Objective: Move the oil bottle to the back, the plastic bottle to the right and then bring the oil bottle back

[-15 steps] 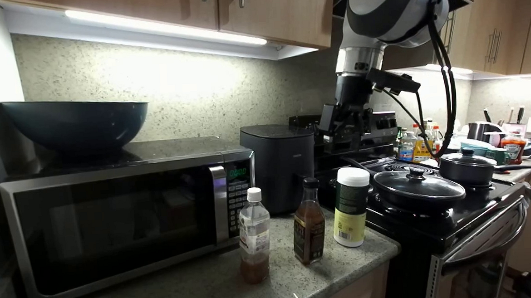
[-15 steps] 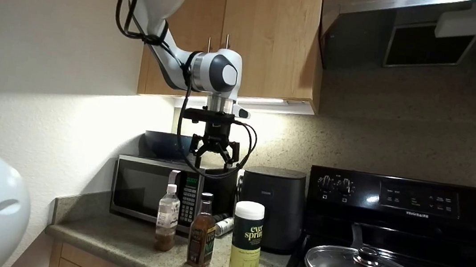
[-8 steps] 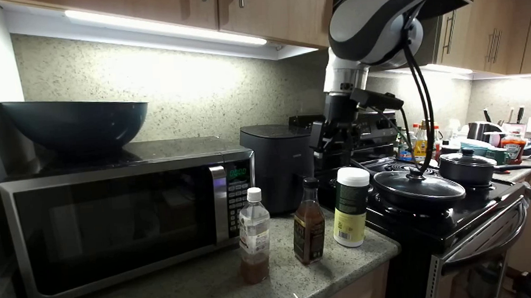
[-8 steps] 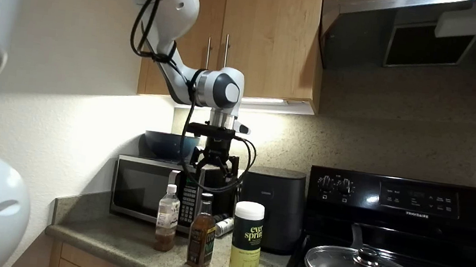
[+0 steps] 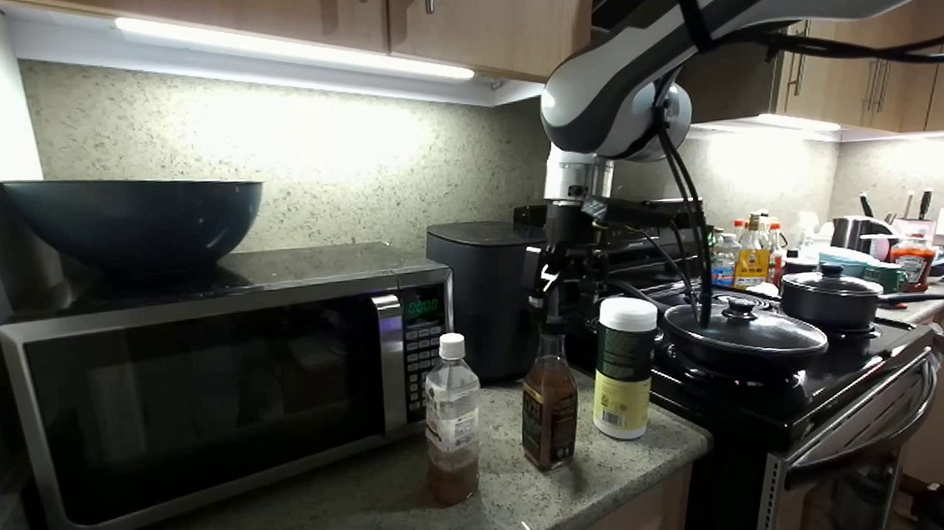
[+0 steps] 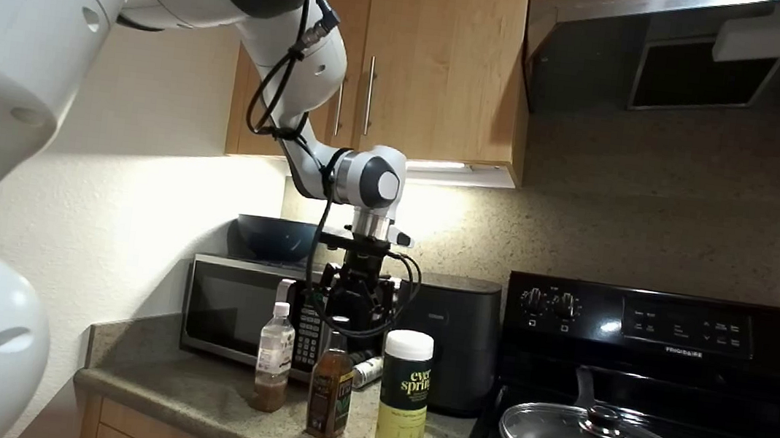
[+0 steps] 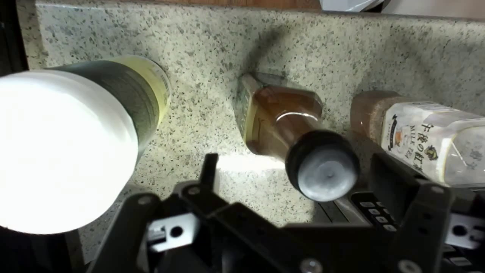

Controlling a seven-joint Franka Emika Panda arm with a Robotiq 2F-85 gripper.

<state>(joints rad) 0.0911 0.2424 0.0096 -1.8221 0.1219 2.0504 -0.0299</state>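
1. Brown and upright, the oil bottle (image 5: 549,410) stands on the speckled table (image 6: 180,382); in both exterior views the plastic bottle (image 5: 453,435) is to its left and the white-lidded jar (image 6: 403,404) to its right, all apart.
2. Fingers spread, the pincer (image 7: 295,170) is released and grasps nothing. In the wrist view the oil bottle's top shows within the gap, closer to the finger on the plastic bottle's side; whether the tips reach its height, I cannot tell.
3. Likely step: lining up for the oil bottle's first move, toward the far side. No move looks done yet.
4. Should that off-centre look be real, lowering without correction could land a finger on the oil bottle and tip it, perhaps over the near edge.
5. Drifting left, the finger on that side might knock the plastic bottle, which looks light.
6. Gripped only by its narrow neck, the oil bottle could swing or slip, since its weight probably sits low.
7. On the far side, the microwave (image 5: 221,407), the air fryer (image 6: 448,350) and a pale labelled object (image 6: 368,372) narrow the room; a low or hasty carry could bump them.
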